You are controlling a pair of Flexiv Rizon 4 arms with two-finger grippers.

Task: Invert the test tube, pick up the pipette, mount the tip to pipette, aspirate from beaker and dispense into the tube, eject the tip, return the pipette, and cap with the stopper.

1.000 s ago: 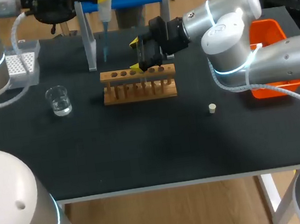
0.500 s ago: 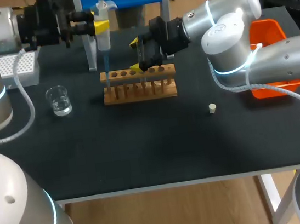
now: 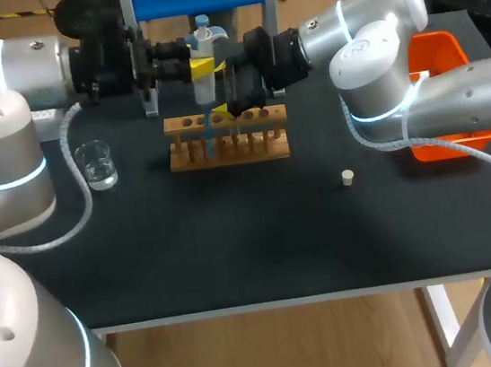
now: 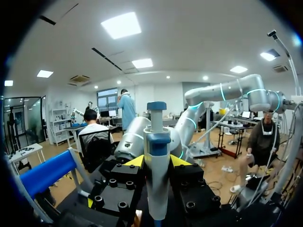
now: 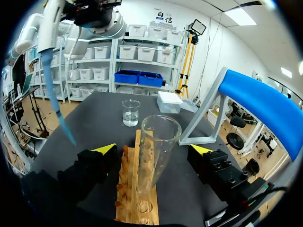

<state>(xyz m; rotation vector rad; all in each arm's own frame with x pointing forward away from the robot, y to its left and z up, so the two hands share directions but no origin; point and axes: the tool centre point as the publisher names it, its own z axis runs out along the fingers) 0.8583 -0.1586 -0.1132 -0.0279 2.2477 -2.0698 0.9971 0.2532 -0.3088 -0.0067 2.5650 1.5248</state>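
The test tube (image 5: 156,151) stands upright in the wooden rack (image 3: 250,147), open mouth up, in the upper middle of the head view. The right gripper (image 5: 154,150) hangs around it with its yellow fingers (image 5: 105,149) spread wide, one on each side and neither touching the glass, so it is released.

Just left of it, the left gripper (image 4: 156,163) is clenched on the pipette (image 3: 201,55), its yellow tips pressed against the barrel from both sides. The pipette hangs vertical, plunger up. Its blue tip (image 3: 209,132) points down over the left half of the rack and is not in the tube. In the right wrist view the tip slants down beside that gripper, clear of the tube.

The beaker (image 3: 95,163) with some clear liquid stands at left centre, well apart from the rack. The stopper (image 3: 347,177) lies alone right of centre. An orange bin (image 3: 438,54) sits at the right edge, partly behind the right arm.
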